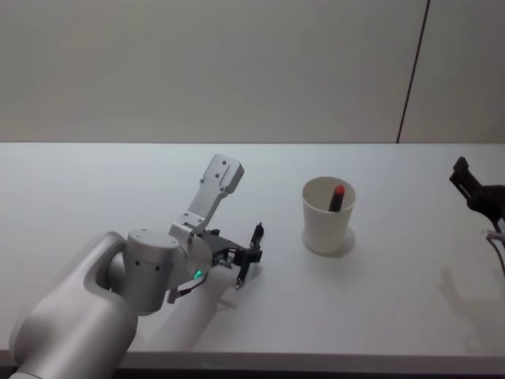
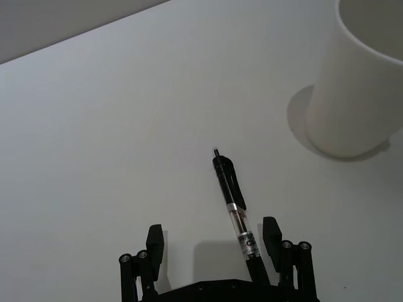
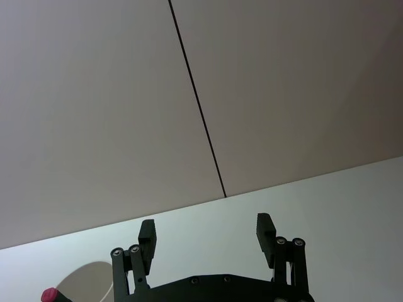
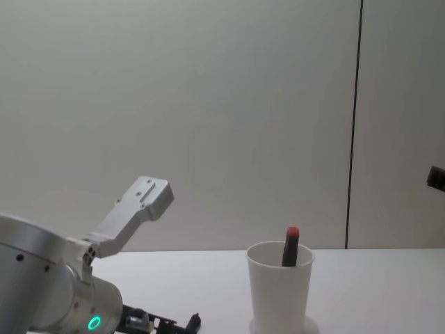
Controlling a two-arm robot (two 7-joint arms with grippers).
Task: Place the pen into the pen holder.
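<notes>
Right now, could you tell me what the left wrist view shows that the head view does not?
Left wrist view: printed lettering on the pen, lying inside the open left end effector. Head view: a red-tipped marker standing in the pen holder, and the right end effector off to the right. Both: pen, pen holder, table, left end effector.

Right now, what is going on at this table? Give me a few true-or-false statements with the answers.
1. The cup stands upright on the table. True.
2. The cup is empty. False: a red-tipped pen leans inside it.
3. The left gripper is open, with a black pen lying between its fingers. True.
4. The right gripper holds a pen. False: it is open and holds nothing, off at the table's right side.
5. The black pen touches the cup. False: bare table lies between them.
</notes>
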